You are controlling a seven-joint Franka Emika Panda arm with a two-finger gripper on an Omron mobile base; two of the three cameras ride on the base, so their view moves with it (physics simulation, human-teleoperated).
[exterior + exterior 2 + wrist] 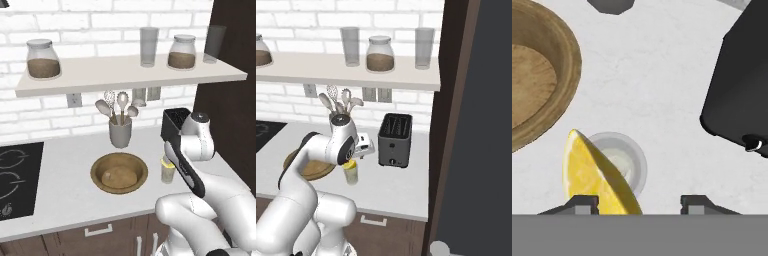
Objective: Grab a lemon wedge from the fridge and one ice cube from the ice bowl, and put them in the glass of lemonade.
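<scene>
Hovering over the pale grey stone surface [65, 195], the white arm's two-finger gripper [639, 204] points down w/ jaws apart. The bright yellow lemon wedge [594, 177] sits by one finger tip, right above the short clear glass of pale lemonade [619, 167]; can't tell if that tip touches it. In the base views the yellow bit sits at the glass mouth [349, 165]. Just beside the glass, to the robot's left, is the wide golden-brown wooden ice bowl [119, 172]. Black toaster [395, 140] stands to the right; grey utensil cup [120, 131] behind the bowl, near the brick wall.
</scene>
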